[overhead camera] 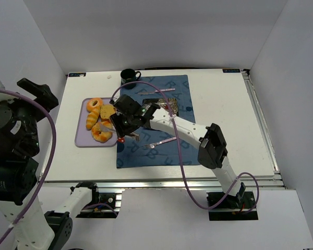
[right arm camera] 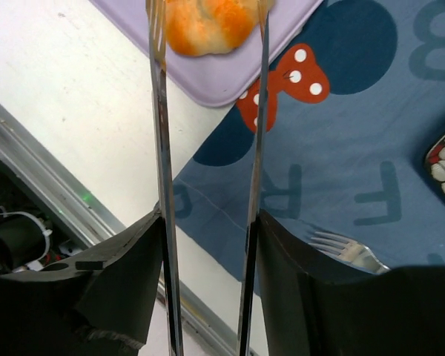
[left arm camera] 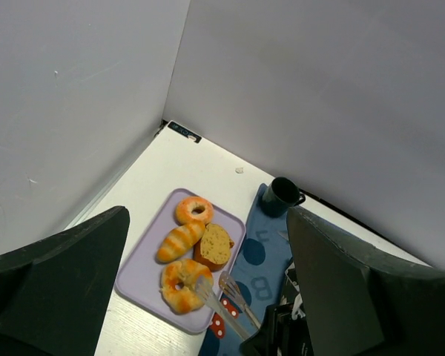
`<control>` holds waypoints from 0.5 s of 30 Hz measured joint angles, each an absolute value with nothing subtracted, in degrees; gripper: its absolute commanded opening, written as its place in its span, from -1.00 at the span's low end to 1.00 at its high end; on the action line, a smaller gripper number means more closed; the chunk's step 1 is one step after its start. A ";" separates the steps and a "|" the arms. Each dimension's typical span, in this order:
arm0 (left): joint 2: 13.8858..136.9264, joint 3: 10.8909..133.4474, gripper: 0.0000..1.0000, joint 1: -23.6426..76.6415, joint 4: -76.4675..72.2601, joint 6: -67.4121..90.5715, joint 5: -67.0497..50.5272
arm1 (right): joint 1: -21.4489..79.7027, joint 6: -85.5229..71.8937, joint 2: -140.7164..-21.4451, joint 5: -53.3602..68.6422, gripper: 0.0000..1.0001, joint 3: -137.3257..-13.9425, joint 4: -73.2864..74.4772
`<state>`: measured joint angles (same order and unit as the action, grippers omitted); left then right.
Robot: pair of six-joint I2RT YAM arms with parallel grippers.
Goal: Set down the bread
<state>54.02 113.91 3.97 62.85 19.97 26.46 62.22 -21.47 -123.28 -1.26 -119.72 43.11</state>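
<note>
The bread (overhead camera: 100, 134), a golden curled ring bun with orange-brown patches, lies at the near end of the lilac tray (overhead camera: 81, 139). It also shows in the left wrist view (left arm camera: 179, 285) and the right wrist view (right arm camera: 208, 26). My right gripper (overhead camera: 129, 121) (right arm camera: 208, 222) holds metal tongs (right arm camera: 159, 148). The tongs' two blades (left arm camera: 200, 291) stand apart on either side of the bread, close against it. The bread appears to rest on the tray (left arm camera: 137, 267). My left gripper (left arm camera: 208, 245) is wide open and empty, high above the table's left side.
On the tray are a smaller orange ring bun (overhead camera: 95, 103), a long yellow finger roll (overhead camera: 92, 120) and a cut brown loaf piece (overhead camera: 108, 111). A blue patterned mat (overhead camera: 161, 153) holds a fork (overhead camera: 159, 142), another utensil (overhead camera: 156, 91) and a patterned dish (overhead camera: 170, 107). A dark mug (overhead camera: 128, 76) stands behind.
</note>
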 measured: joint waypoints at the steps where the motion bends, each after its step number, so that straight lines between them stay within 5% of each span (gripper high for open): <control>1: 54.08 113.75 0.96 3.97 62.98 19.99 26.41 | 62.11 -21.26 -123.39 -1.37 0.13 -119.74 43.05; 15: 54.54 112.97 0.96 3.97 63.05 19.97 26.28 | 61.84 -19.81 -133.56 -1.13 0.30 -122.67 40.56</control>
<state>54.54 112.97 3.97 63.05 19.97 26.28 61.84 -19.81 -133.56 -1.13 -122.67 40.56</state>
